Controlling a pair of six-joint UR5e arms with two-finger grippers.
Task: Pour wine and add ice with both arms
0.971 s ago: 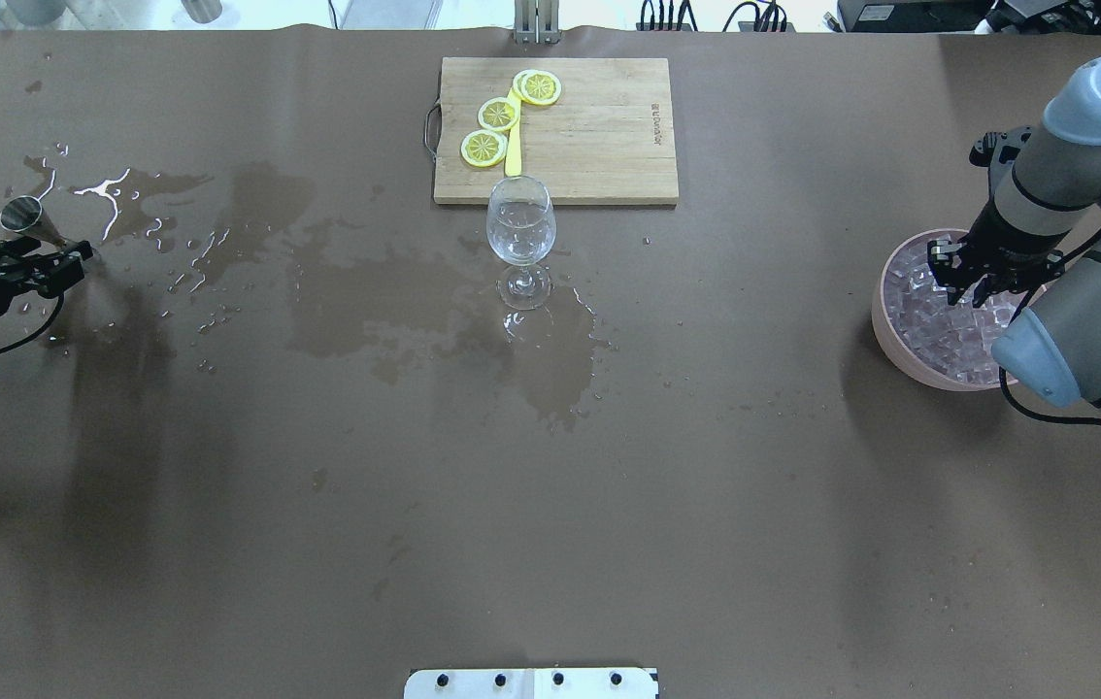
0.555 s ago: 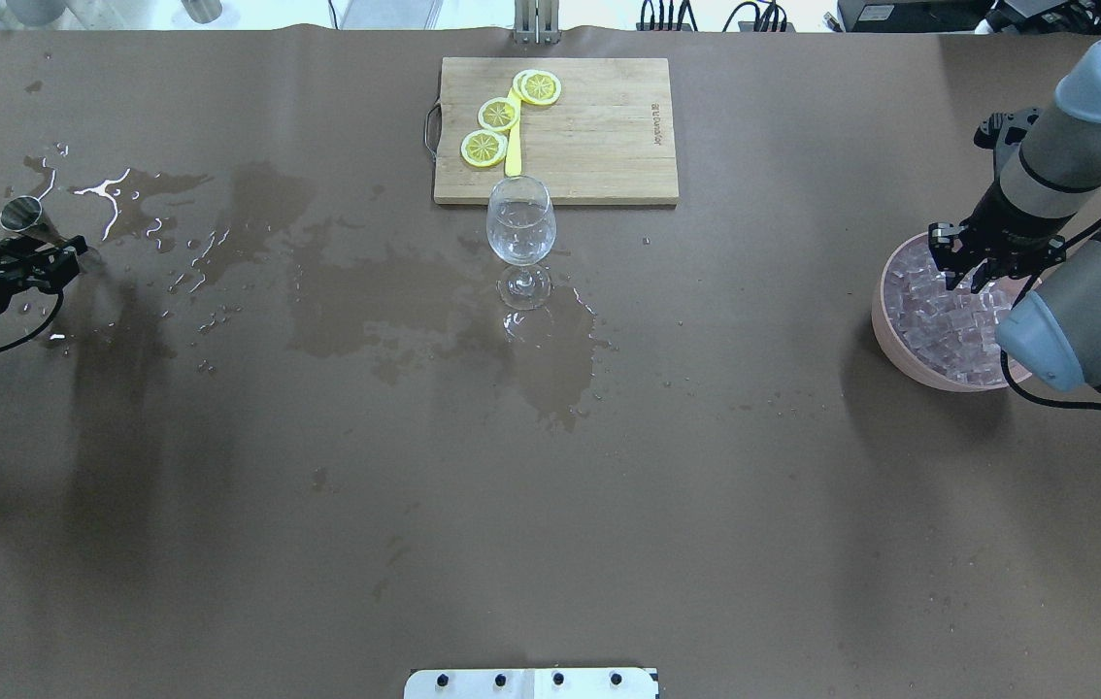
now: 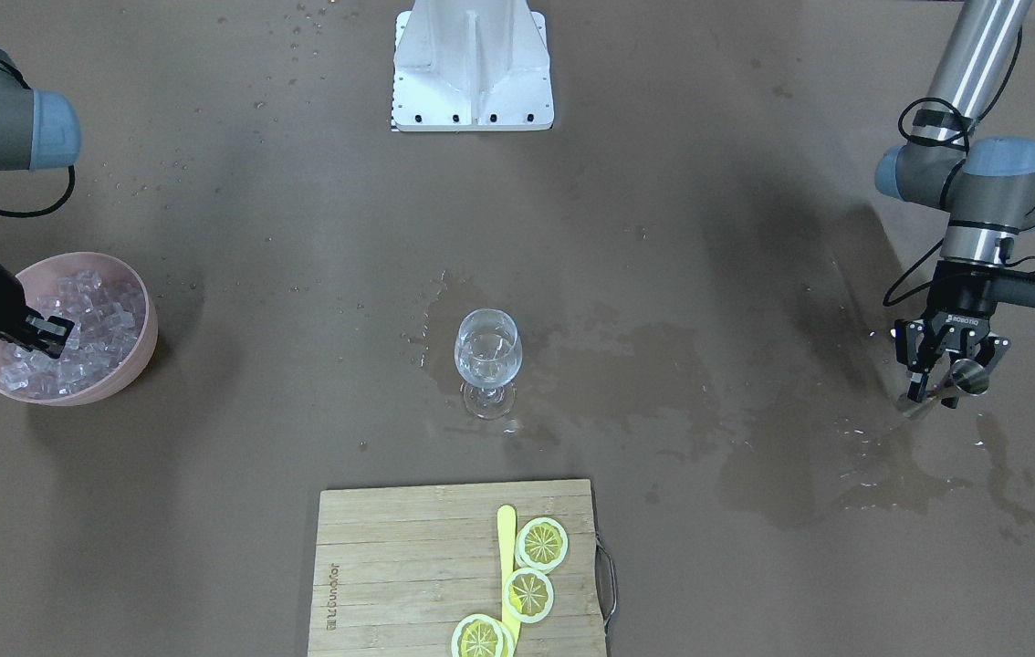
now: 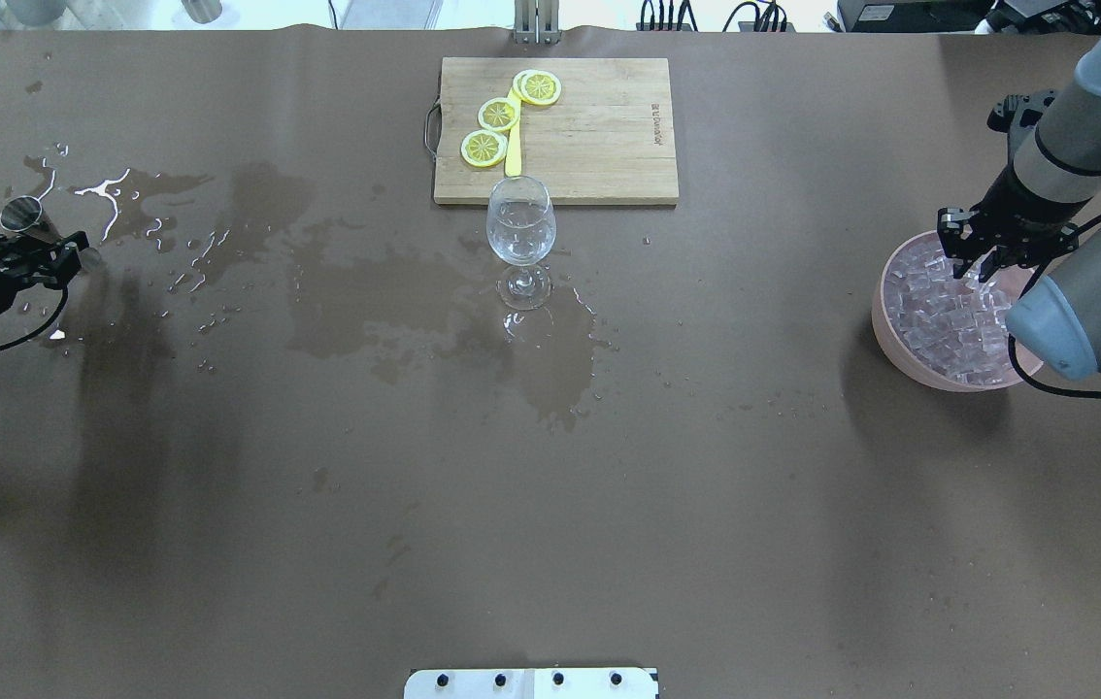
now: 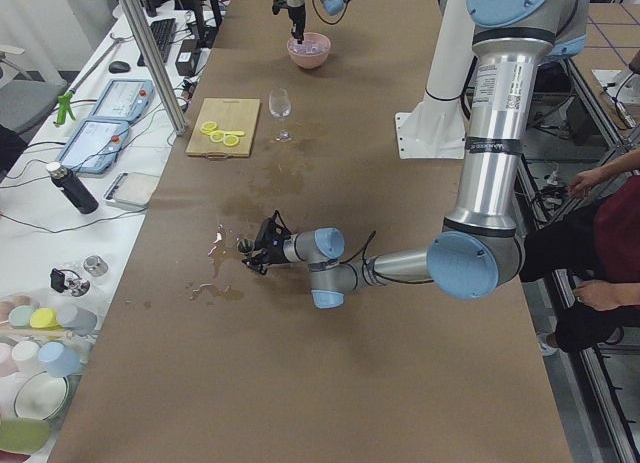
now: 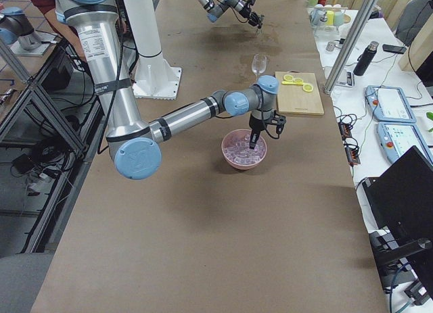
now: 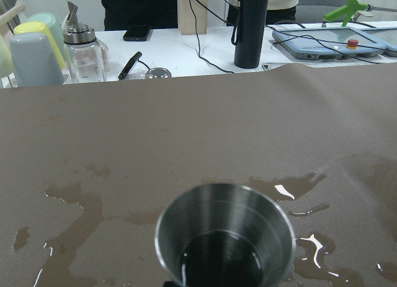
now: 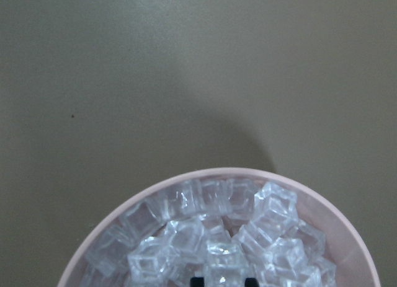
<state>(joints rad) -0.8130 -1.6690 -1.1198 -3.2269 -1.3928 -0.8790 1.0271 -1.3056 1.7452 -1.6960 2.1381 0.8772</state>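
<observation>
Ice (image 4: 949, 316) fills the pink bowl (image 4: 879, 320) at the right end of the bench (image 4: 550, 544). The right end effector (image 4: 978, 267) hangs over the bowl's far side, pointing down at the cubes so it can pinch one from above. In the right wrist view its two tips sit a narrow gap apart at the heap; I cannot tell whether a cube is caught between them.

The glass (image 4: 520, 233) stands upright mid-bench, well apart from both arms and just near of the board (image 4: 609, 146). The wine (image 3: 486, 367) is a small clear measure low in it.

At the left end, the left end effector (image 3: 948, 376) is closed on a steel jigger (image 7: 224, 237), held low beside the puddles (image 4: 152, 183). It is probably parked aside to leave the glass free for the other arm. The jigger looks drained inside, so the pour seems done and ice is the step in hand. The next move likely calls for a firm pinch on a slippery cube and a long carry left to the glass.
</observation>
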